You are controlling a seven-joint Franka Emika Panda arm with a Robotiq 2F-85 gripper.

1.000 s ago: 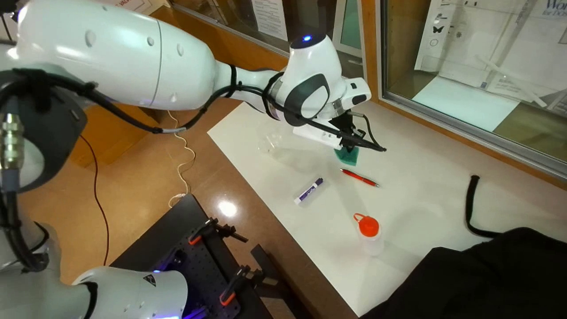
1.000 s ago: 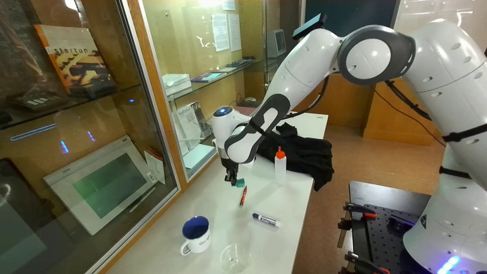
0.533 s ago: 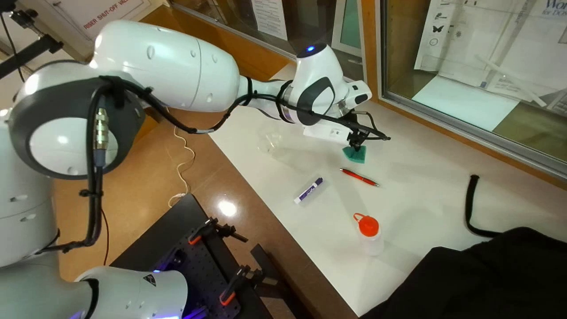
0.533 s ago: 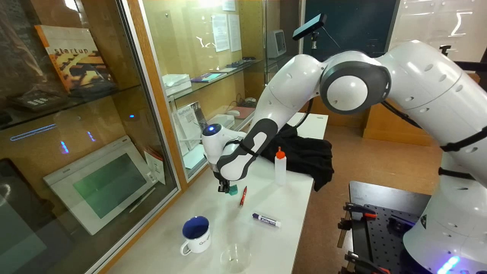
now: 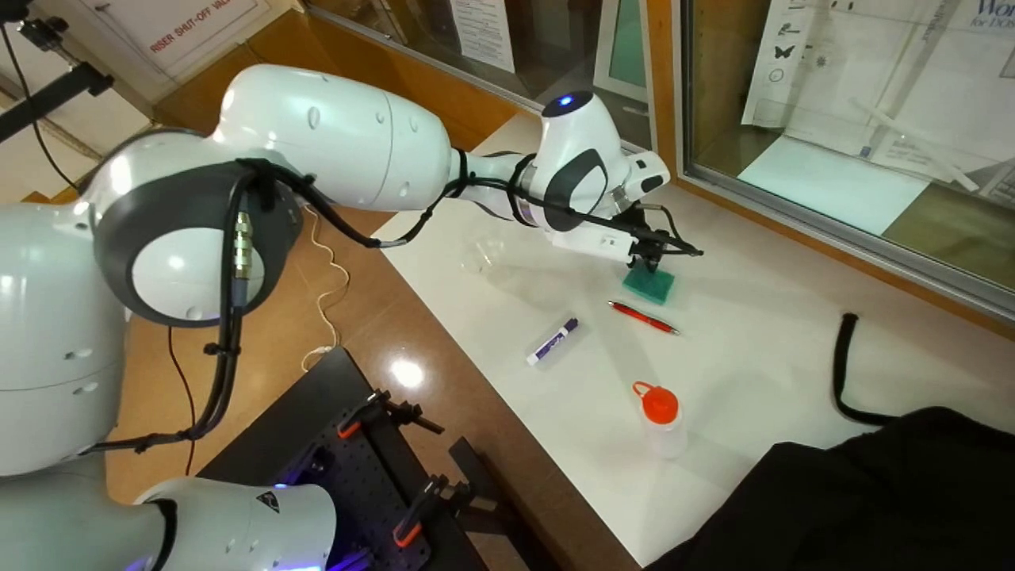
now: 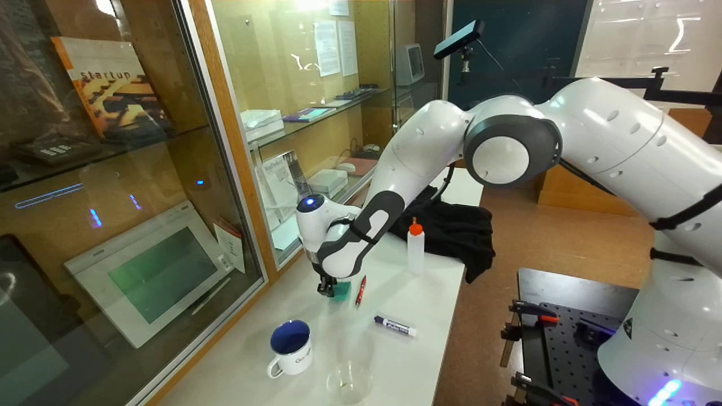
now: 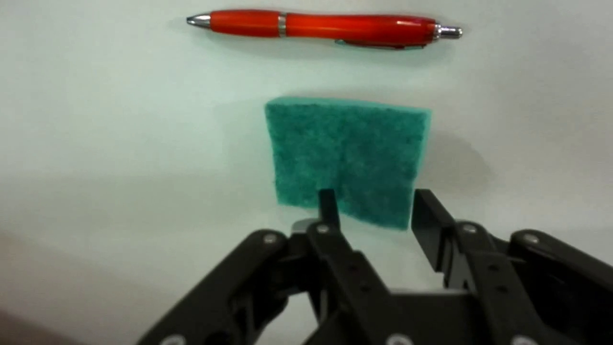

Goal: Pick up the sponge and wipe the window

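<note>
The teal-green sponge (image 5: 650,284) lies flat on the white table beneath my gripper, and also shows in an exterior view (image 6: 342,291) and the wrist view (image 7: 347,153). My gripper (image 5: 643,266) points down just over the sponge's edge; it also shows in an exterior view (image 6: 326,292). In the wrist view my gripper (image 7: 374,199) has its fingers apart with nothing between their pads. One fingertip overlaps the sponge's near edge and the other is beside its right corner; contact cannot be told. The window (image 5: 844,135) with white papers behind its glass stands along the table's back edge, also in an exterior view (image 6: 304,135).
A red pen (image 5: 644,318) lies close to the sponge. A purple marker (image 5: 553,341), an orange-capped bottle (image 5: 664,428), a blue-and-white mug (image 6: 293,355) and a clear cup (image 6: 348,384) are on the table. Black cloth (image 5: 864,500) covers one end.
The arm has moved and my gripper is lower. The sponge has shifted along with the gripper; it was partly hidden at the fingers, and now lies flat with more of it showing.
</note>
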